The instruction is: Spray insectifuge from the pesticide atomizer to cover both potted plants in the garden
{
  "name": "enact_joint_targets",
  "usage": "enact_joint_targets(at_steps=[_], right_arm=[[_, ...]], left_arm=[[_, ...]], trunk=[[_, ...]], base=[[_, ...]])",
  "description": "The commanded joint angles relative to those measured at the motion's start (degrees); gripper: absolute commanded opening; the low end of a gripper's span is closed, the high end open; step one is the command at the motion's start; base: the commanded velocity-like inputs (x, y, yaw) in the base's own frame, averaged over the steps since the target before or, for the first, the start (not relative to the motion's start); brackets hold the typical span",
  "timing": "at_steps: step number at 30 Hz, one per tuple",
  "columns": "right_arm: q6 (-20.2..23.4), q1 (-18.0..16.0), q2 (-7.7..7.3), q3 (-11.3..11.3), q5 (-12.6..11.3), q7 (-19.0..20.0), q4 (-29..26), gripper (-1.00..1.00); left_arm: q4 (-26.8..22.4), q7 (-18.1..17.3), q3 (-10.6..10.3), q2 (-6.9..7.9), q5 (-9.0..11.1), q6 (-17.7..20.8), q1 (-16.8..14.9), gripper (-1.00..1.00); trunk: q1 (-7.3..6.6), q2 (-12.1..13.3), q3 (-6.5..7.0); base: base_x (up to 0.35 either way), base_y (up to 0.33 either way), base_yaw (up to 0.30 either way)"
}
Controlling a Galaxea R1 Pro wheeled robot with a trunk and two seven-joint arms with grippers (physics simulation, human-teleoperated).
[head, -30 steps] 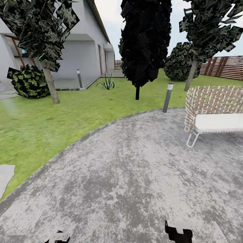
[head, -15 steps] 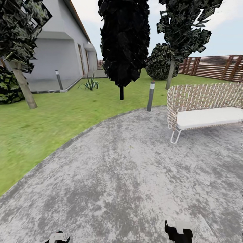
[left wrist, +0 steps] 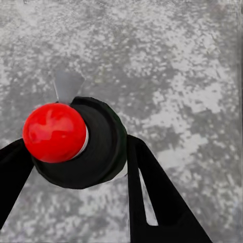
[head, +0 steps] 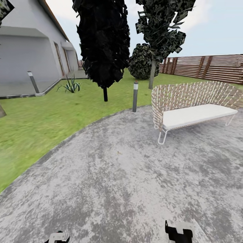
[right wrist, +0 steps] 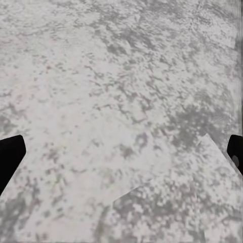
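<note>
View: the head camera had swung right since a second earlier; the wicker bench [head: 192, 108] shifted toward centre and more of the fence [head: 209, 67] appeared.
Left gripper [left wrist: 76, 167]: clenched on the pesticide atomizer [left wrist: 76, 142], a red ball on its dark top.
Right gripper [right wrist: 121, 157]: released, empty over the paving [head: 128, 175].
Potted plants: none identified.
Assessment: the robot was probably searching; spraying not begun.

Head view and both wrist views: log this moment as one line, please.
phase: in transit on paved round | left hand: shut on pesticide atomizer | right hand: open | ahead: bench, lawn
</note>
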Motion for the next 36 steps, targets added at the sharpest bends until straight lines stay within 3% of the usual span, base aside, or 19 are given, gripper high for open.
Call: enact_joint_targets(at_steps=[1,36], right_arm=[[-0.13,-0.06,0.01,-0.32,0.61,-0.31,0.09,1.00],[-0.13,-0.06,-0.04,-0.39,0.43,-0.49,0.00,1.00]], left_arm=[[-0.03,-0.44,0.50,0.00,-0.12,-0.11,-0.02,-1.00],[-0.03,-0.51,0.50,0.00,-0.12,-0.11,-0.02,-1.00]], trunk=[[0.02,-0.02,-0.05],[0.02,-0.02,-0.05]], base=[[0.253,0.089,-0.300],[0.013,0.004,-0.300]])
